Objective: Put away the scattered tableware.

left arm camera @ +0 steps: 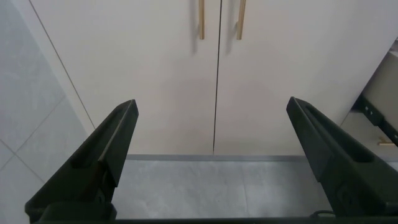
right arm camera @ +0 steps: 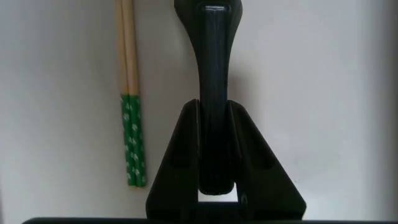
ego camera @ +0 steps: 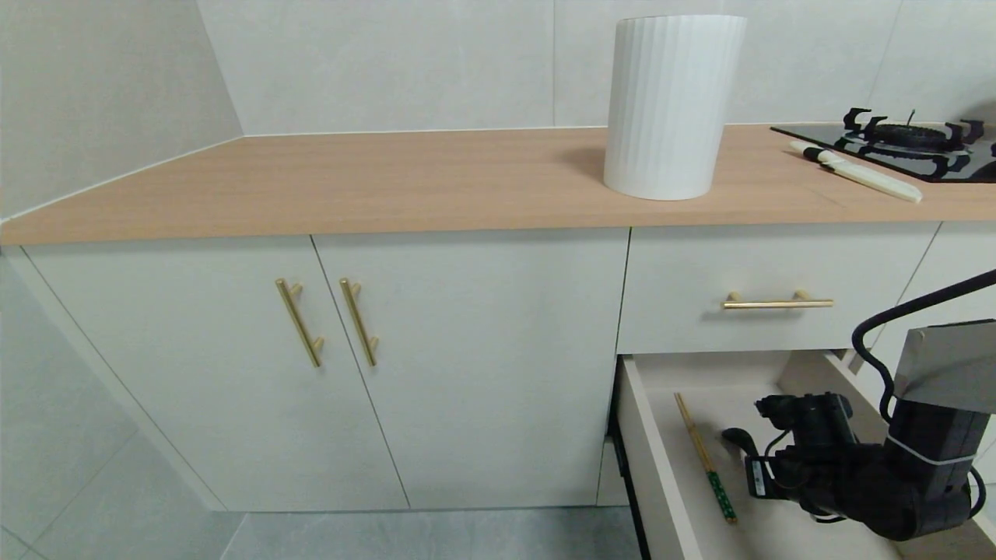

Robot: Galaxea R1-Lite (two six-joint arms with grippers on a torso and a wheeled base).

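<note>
In the head view, the right hand [ego camera: 766, 460] holds a black spoon [ego camera: 735, 439] over the open drawer [ego camera: 646, 451], beside the chopsticks [ego camera: 704, 459]. The left wrist view shows the left hand [left arm camera: 211, 106] spread wide, facing cupboard doors [left arm camera: 155, 74]. In the right wrist view, fingers [right arm camera: 183, 143] pinch the spoon's handle.

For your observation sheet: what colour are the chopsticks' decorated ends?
Green with pale specks on the chopsticks; best in the right wrist view.

Chopsticks [ego camera: 704, 457] in open drawer [ego camera: 650, 455]; knife [ego camera: 856, 171], canister [ego camera: 669, 109] on countertop [ego camera: 389, 187]
</note>
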